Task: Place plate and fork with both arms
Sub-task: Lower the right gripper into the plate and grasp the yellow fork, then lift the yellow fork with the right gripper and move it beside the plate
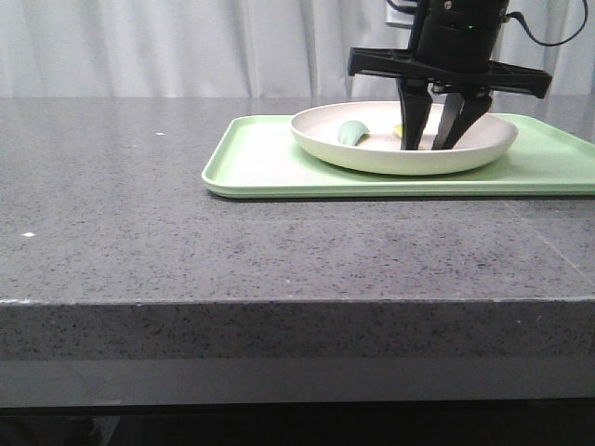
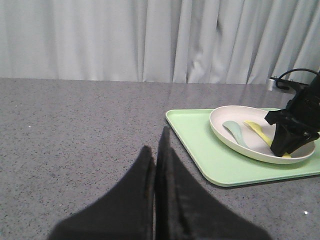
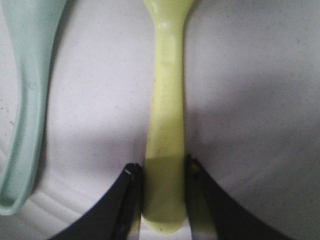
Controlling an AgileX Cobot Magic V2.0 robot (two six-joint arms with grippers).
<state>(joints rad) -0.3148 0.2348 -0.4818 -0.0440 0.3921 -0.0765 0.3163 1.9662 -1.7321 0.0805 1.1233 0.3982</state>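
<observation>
Your small pale-yellow plastic fork (image 3: 165, 125) lies flat inside the large round off-white plate (image 1: 404, 153), its slim handle running straight into the gap of the right pincer (image 3: 162, 195). The two black fingers (image 3: 125, 205) stand one on each side of the handle's end, pressing on it, so treat this pincer as clamped on the handle. The fork's long axis sits square across the closing direction, which is what the squeeze depends on.

Beside the fork, apart from it, lies a dull teal-green spoon-like utensil (image 3: 27, 100), roughly parallel; keep the fingers off it.

The plate rests on a rectangular light-green tray (image 1: 270, 167) on the speckled grey surface (image 1: 139, 232). The right arm is plainly the nearer one. Your left pincer (image 2: 156, 165) hangs well away over bare surface, its fingers pressed together and holding nothing.
</observation>
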